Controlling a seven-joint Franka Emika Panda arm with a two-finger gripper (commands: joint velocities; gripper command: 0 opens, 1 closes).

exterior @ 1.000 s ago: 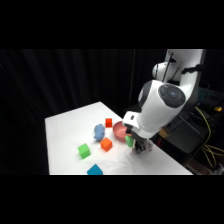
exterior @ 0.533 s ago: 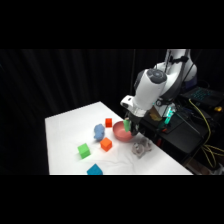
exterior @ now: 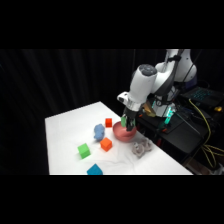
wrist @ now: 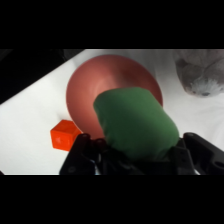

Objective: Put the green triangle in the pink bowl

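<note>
White table [exterior: 65,135] is sitting before black curtains [exterior: 65,80]; gripper [wrist: 137,150] is clamping the green triangle [wrist: 135,122] above the pink bowl [wrist: 95,85]; cables [exterior: 207,112] are trailing beside.

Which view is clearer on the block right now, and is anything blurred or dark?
Wrist view: green triangle fills the centre, soft and out of focus, over the pink bowl. Side view: background black, only the table lit; the block is a small green patch at the gripper.
</note>
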